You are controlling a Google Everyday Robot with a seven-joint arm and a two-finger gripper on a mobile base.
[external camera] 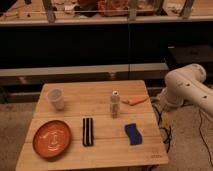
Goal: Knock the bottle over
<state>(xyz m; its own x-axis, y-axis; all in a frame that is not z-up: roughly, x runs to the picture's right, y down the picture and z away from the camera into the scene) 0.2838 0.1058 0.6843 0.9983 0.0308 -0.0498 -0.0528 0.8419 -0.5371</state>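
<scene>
The bottle [115,104] is small, slim and pale, with a white cap. It stands upright near the middle of the wooden table [100,150], slightly right of centre. The white robot arm [186,86] bulks at the right, beside the table's right edge and apart from the bottle. The gripper itself does not show in the camera view; only the arm's rounded white segments do.
A translucent cup [56,98] stands at the back left. An orange plate [52,138] lies front left. A black striped object [87,131] and a blue sponge [133,133] lie in front of the bottle. An orange carrot-like item [135,101] lies just right of the bottle. Dark shelving stands behind.
</scene>
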